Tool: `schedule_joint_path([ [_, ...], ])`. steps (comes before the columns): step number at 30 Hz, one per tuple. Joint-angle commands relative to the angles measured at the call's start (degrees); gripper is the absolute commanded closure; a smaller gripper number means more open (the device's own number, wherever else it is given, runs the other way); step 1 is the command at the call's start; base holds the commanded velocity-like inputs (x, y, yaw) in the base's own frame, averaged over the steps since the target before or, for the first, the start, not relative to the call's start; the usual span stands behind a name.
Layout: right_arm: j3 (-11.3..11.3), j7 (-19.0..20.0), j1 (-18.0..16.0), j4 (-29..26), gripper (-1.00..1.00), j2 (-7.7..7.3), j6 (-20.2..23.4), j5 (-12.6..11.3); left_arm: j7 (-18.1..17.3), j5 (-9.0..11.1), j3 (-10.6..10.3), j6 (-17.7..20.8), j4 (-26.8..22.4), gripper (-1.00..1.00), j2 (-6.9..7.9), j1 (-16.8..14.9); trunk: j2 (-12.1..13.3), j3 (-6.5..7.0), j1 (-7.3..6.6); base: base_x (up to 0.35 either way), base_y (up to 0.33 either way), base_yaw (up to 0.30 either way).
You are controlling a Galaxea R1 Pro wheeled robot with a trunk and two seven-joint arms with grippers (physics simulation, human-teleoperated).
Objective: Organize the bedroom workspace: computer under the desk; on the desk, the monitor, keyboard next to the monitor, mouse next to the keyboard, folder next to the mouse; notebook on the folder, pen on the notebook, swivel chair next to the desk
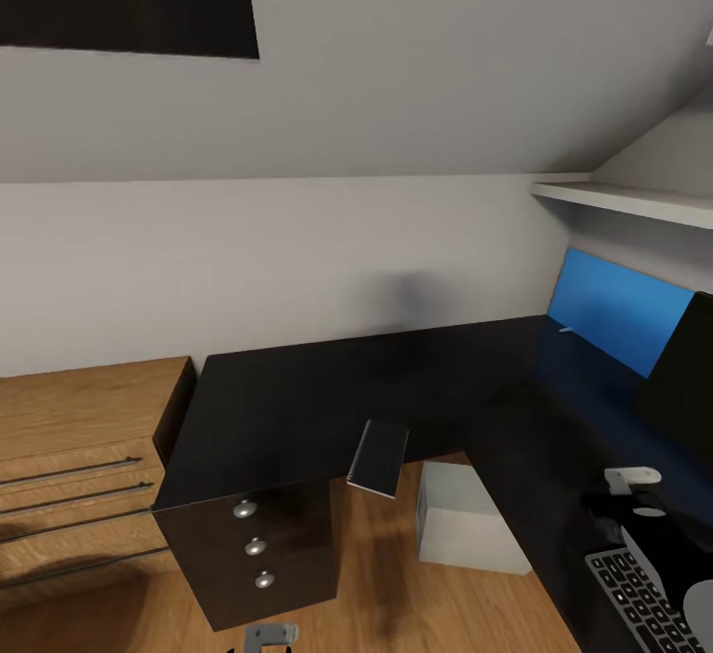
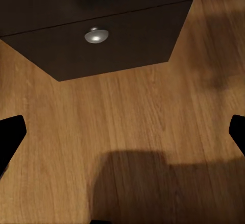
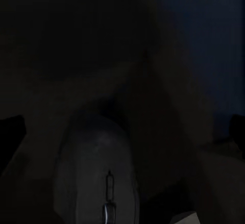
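A black L-shaped desk (image 1: 297, 405) runs along the wall. A spiral notebook (image 1: 378, 458) lies at its inner front edge, partly overhanging. The white computer case (image 1: 465, 519) stands on the floor under the desk. At the lower right a grey keyboard (image 1: 642, 598) lies on the desk beside a pale mouse (image 1: 698, 611). The dark monitor (image 1: 683, 385) stands at the right edge. My right arm (image 1: 632, 479) reaches over that corner. My right gripper (image 3: 122, 129) is open above the mouse (image 3: 97, 173), in deep shadow. My left gripper (image 2: 122, 132) hangs open over the wood floor.
A black drawer unit (image 1: 253, 544) with three round knobs stands under the desk's left end; one knob (image 2: 95, 35) is close to my left gripper. A wooden dresser (image 1: 79, 455) is at the left. A blue panel (image 1: 609, 311) and a white shelf (image 1: 624, 199) are at the right.
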Motion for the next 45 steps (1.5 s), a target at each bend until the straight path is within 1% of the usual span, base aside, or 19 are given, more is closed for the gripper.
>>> schedule_joint_path([
  [1, -0.26, 0.05, -0.02, -0.15, -1.00, 0.03, -0.23, 0.46, 0.19, 0.29, -0.41, -0.35, -0.19, -1.00, 0.00, -0.12, -0.06, -0.07, 0.01, 0.000, 0.000, 0.000],
  [3, -0.33, 0.18, -0.02, -0.35, -1.00, 0.04, -1.84, 0.30, 0.18, 0.29, -0.42, -0.35, -0.19, -1.00, 0.00, -0.12, -0.06, -0.07, 0.01, 0.000, 0.000, 0.000],
  [6, -0.43, 0.28, -0.02, -1.11, -1.00, 0.18, -2.65, 0.06, 0.19, 0.29, -0.41, -0.32, -0.19, -1.00, 0.00, -0.12, -0.06, -0.07, 0.01, 0.000, 0.000, 0.000],
  [9, -0.48, 0.30, -0.02, -1.68, -1.00, 1.50, -3.22, 0.00, 0.17, 0.29, -0.43, -0.29, -0.19, -1.00, 0.00, -0.12, -0.06, -0.07, 0.01, 0.000, 0.000, 0.000],
  [10, -0.51, 0.31, -0.02, -1.90, -1.00, 2.17, -3.62, 0.00, 0.18, 0.29, -0.45, -0.30, -0.19, -1.00, 0.00, -0.12, -0.06, -0.07, 0.01, 0.000, 0.000, 0.000],
  [17, -0.42, 0.40, -0.02, -2.40, -1.00, 4.61, -5.42, 0.00, 0.15, 0.29, -0.43, -0.27, -0.19, -1.00, 0.00, -0.12, -0.06, -0.07, 0.01, 0.000, 0.000, 0.000],
  [18, -0.40, 0.43, -0.02, -2.47, -1.00, 5.98, -5.73, 0.00, 0.14, 0.29, -0.43, -0.27, -0.19, -1.00, 0.00, -0.12, -0.06, -0.07, 0.01, 0.000, 0.000, 0.000],
  [21, -0.42, 0.34, -0.02, -2.48, -1.00, 6.72, -5.81, 0.03, 0.15, 0.29, -0.45, -0.27, -0.19, -1.00, 0.00, -0.12, -0.06, -0.07, 0.01, 0.000, 0.000, 0.043],
  [22, -0.44, 0.28, -0.02, -2.47, -1.00, 7.20, -5.84, 0.09, 0.15, 0.29, -0.44, -0.27, -0.19, -1.00, 0.00, -0.12, -0.06, -0.07, 0.01, 0.000, 0.000, 0.148],
  [28, -0.42, 0.07, 0.00, -2.29, -1.00, 9.31, -6.23, 0.38, 0.14, 0.29, -0.45, -0.26, -0.19, -1.00, 0.00, -0.12, -0.06, -0.07, 0.01, 0.000, 0.000, 0.232],
  [33, -0.40, 0.00, 0.06, -2.01, -1.00, 10.47, -7.07, 0.46, 0.16, 0.33, -0.42, -0.26, -0.19, -1.00, 0.00, -0.12, -0.06, -0.07, 0.01, 0.000, 0.000, 0.273],
  [35, -0.39, -0.04, 0.07, -1.75, -1.00, 12.01, -8.15, 0.56, 0.18, 0.36, -0.45, -0.26, -0.19, -1.00, 0.00, -0.12, -0.06, -0.07, 0.01, 0.000, 0.000, 0.277],
  [37, -0.39, -0.07, 0.07, -1.69, -1.00, 12.78, -8.75, 0.61, 0.18, 0.37, -0.44, -0.26, -0.19, -1.00, 0.00, -0.12, -0.06, -0.07, 0.01, 0.000, 0.000, 0.277],
  [39, -0.39, -0.11, 0.07, -1.38, -1.00, 14.02, -9.78, 0.69, 0.19, 0.41, -0.42, -0.26, -0.19, -1.00, 0.00, -0.12, -0.06, -0.07, 0.01, 0.000, 0.000, 0.277],
  [42, -0.34, -0.34, 0.07, -0.52, -1.00, 14.64, -10.95, 0.65, 0.19, 0.44, -0.41, -0.26, -0.16, -1.00, 0.08, -0.12, -0.06, -0.07, 0.01, 0.000, 0.000, 0.278],
  [43, -0.32, -1.12, 0.07, 0.31, -1.00, 14.91, -12.68, 0.63, 0.19, 0.48, -0.40, -0.26, 0.00, -1.00, 0.19, -0.12, -0.06, -0.07, 0.01, 0.000, 0.000, 0.278],
  [45, -0.31, -2.08, 0.07, 0.83, -1.00, 15.07, -14.25, 0.62, 0.19, 0.49, -0.40, -0.26, 0.08, -1.00, 0.24, -0.12, -0.06, -0.07, 0.01, 0.000, 0.000, 0.278],
])
